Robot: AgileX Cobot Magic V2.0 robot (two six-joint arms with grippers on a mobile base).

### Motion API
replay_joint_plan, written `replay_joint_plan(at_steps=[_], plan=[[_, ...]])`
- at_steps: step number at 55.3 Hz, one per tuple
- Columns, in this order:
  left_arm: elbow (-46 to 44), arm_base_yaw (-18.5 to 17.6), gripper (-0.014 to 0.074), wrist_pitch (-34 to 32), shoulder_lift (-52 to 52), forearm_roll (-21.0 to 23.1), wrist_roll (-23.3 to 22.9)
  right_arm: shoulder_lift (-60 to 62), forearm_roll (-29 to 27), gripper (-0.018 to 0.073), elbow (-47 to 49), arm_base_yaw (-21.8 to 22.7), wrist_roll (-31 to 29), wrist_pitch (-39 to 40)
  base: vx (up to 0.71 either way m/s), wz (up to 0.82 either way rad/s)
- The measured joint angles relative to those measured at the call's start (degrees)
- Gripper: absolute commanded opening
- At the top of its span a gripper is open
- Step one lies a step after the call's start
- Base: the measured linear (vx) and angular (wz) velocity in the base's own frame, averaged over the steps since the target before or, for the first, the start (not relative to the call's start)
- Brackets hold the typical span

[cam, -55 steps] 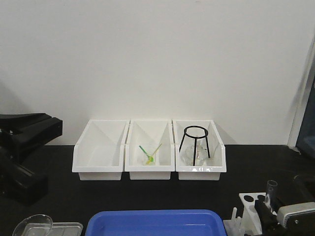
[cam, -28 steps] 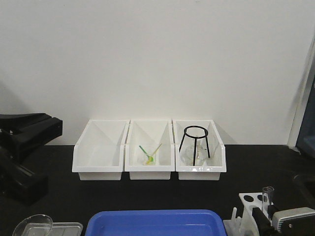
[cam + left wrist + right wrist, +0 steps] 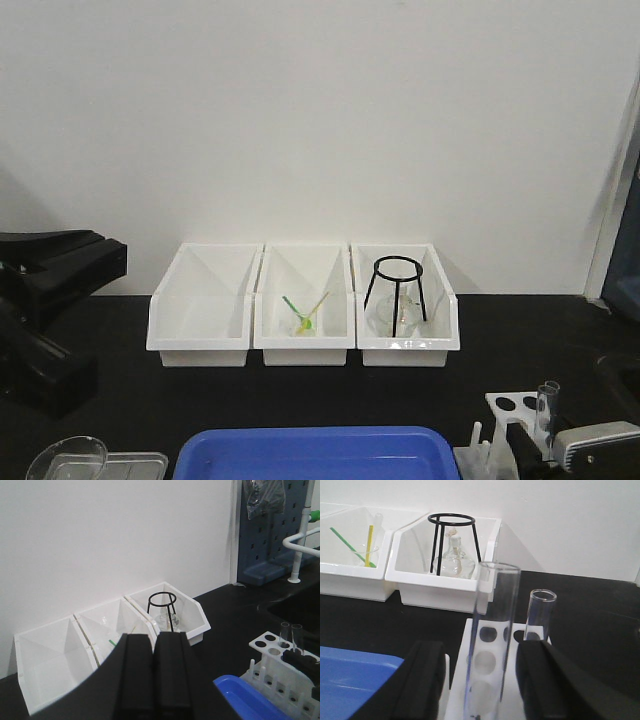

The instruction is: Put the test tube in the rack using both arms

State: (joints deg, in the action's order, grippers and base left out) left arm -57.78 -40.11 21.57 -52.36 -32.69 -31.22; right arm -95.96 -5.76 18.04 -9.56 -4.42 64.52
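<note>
White wall (image 3: pixel 320 120) behind a black surface (image 3: pixel 300 390). Against the wall stand three white bins (image 3: pixel 305 352); the right-hand one holds a black tripod (image 3: pixel 400 290) over a glass flask (image 3: pixel 452 565). A blue tray (image 3: pixel 310 450) lies at the near edge. The rack (image 3: pixel 500 412) stands on the surface just right of the tray. The test tube (image 3: pixel 492 610) is upright over the rack's near holes, its lower end down at the top plate; whether it is seated in a hole cannot be told. A second tube (image 3: pixel 540 615) stands in the rack just behind it. The right tool (image 3: pixel 482 652) brackets the test tube with fingers (image 3: pixel 425 680) apart, a gap showing on the left side of the glass. The left tool (image 3: pixel 154 670) hangs well apart from the rack, fingers together, holding nothing.
</note>
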Motion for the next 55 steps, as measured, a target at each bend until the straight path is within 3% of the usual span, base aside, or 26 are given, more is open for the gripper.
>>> replay_joint_plan(at_steps=[9,15,20,29,42,55], plan=[[0.0,0.0,0.0001,0.0,0.0,0.0,0.0,4.8,0.1,0.0511,0.0,0.0,0.8,-1.8,0.00,0.00],[0.0,0.0,0.0001,0.0,0.0,0.0,0.0,11.7,0.6,0.0468,0.0,0.0,0.9,-5.7,0.00,0.00],[0.0,0.0,0.0001,0.0,0.0,0.0,0.0,19.5,0.7,0.0341,0.0,0.0,0.9,-10.8,0.00,0.00],[0.0,0.0,0.0001,0.0,0.0,0.0,0.0,35.2,0.7,-0.0017,0.0,0.0,0.9,-23.4,0.00,0.00],[0.0,0.0,0.0003,1.1,0.0,0.0,0.0,53.1,0.7,-0.0013,-0.2,0.0,0.9,-44.4,0.00,0.00],[0.0,0.0,0.0003,3.0,0.0,0.4,0.0,55.1,0.8,-0.0011,-0.2,0.0,-0.4,-46.3,0.00,0.00]])
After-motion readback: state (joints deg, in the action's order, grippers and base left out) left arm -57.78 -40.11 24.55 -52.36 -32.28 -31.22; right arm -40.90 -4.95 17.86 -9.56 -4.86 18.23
